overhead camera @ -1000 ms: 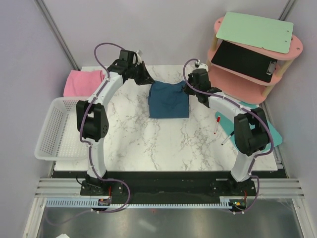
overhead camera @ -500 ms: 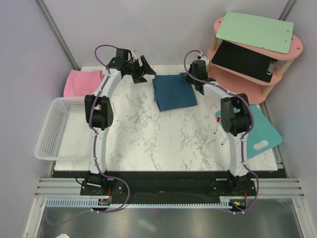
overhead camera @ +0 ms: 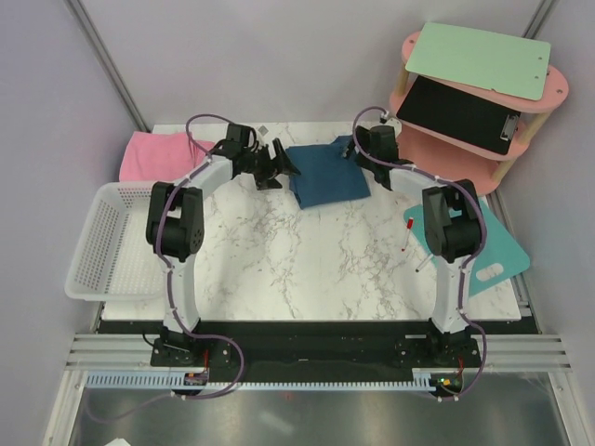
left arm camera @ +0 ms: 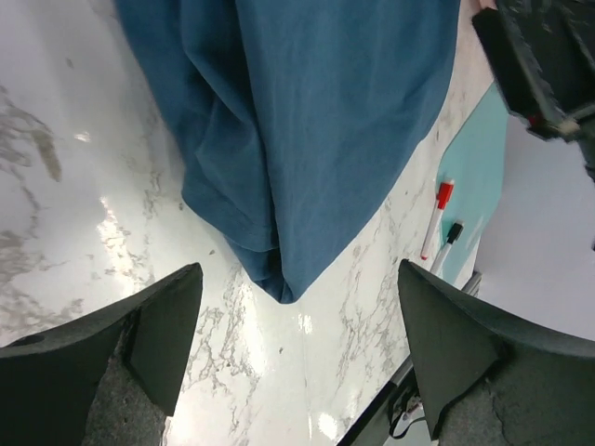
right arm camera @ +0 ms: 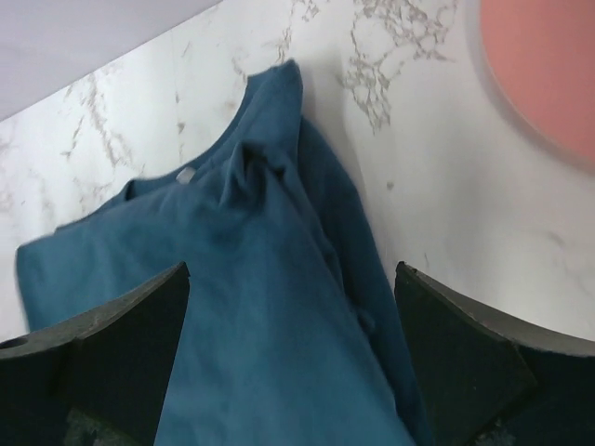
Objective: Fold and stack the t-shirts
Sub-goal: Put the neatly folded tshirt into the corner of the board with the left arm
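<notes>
Pink tiered shelf (overhead camera: 446, 158): green clipboard (overhead camera: 479, 60) on top, black clipboard (overhead camera: 460, 116) below.
Dark teal t-shirt (overhead camera: 330, 177) lies folded and creased; your left gripper (left arm camera: 297, 279) and right gripper (right arm camera: 290, 279) are spread wide, holding nothing.

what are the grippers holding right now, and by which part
Nothing is held: the left gripper and the right gripper both stand open, and neither grips the blue shirt.

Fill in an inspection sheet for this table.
Surface: white marble table, glossy.
Job's things: blue shirt folded, far middle; pink shirt folded, far left corner; not stacked.
Clutter: two pens beside a turquoise mat, right; white basket, left.
Grippers: left gripper and right gripper open, either side of the blue shirt, holding nothing.
Cables: purple cables loop along both arms.
Surroundings: pink shelf with two clipboards, far right.
</notes>
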Controlling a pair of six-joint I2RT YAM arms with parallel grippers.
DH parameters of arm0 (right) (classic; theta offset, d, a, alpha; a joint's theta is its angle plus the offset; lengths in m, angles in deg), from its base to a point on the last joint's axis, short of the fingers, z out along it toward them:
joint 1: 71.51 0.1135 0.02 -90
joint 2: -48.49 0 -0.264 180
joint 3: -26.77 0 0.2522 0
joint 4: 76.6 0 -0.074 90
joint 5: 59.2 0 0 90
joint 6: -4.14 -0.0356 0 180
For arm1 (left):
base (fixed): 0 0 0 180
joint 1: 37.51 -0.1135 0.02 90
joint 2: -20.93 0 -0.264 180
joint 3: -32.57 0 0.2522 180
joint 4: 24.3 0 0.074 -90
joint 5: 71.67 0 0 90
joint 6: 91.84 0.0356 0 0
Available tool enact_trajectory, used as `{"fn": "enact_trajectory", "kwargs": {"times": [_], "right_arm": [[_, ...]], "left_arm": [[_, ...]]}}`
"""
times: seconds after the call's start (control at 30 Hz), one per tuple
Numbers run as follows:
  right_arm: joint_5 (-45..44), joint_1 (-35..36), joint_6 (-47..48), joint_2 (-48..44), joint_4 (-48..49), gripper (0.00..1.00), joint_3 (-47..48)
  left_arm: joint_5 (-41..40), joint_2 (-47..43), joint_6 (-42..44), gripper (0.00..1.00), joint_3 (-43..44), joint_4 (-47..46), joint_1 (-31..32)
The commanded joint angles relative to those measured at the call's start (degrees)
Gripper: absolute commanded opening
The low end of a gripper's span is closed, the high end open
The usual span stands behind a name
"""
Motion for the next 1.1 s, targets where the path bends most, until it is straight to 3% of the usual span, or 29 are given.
{"fn": "enact_trajectory", "kwargs": {"times": [0.0,0.2,0.5,0.7,0.8,0.83,0.87,1.0,1.07], "right_arm": [[1.97,0.16,-0.27,-12.92,6.44,0.98,-9.74],[5.22,0.07,-1.06,-23.55,6.89,0.98,-20.56],[6.20,0.15,-0.71,-26.38,5.39,0.98,-24.79],[6.28,0.16,-1.24,-26.29,5.48,0.98,-25.84],[7.69,0.07,-1.33,-26.29,5.48,0.98,-26.46],[7.69,0.15,-1.33,-26.38,5.48,0.98,-26.63],[7.78,0.16,-1.33,-26.47,5.57,0.98,-26.90],[8.22,0.16,-1.24,-26.21,5.74,0.98,-27.78],[8.30,0.07,-1.07,-26.20,5.83,0.98,-28.04]], "left_arm": [[-0.50,-1.43,-1.27,0.91,-3.55,-7.70,2.30],[-2.08,0.94,-2.50,0.86,-5.13,-9.72,3.79],[-2.52,3.40,-4.08,0.74,-4.52,-12.98,3.88],[-1.20,6.74,-4.26,0.47,-2.50,-13.68,3.88],[-1.55,6.13,-3.99,0.25,-3.63,-13.68,3.71],[-1.82,5.70,-3.99,0.05,-3.99,-13.77,3.79],[-2.86,4.65,-3.91,0.02,-4.43,-13.77,3.79],[-4.19,3.15,-3.20,0.02,-5.14,-13.42,3.27],[-4.19,2.62,-2.76,0.26,-5.13,-12.63,3.09]]}}
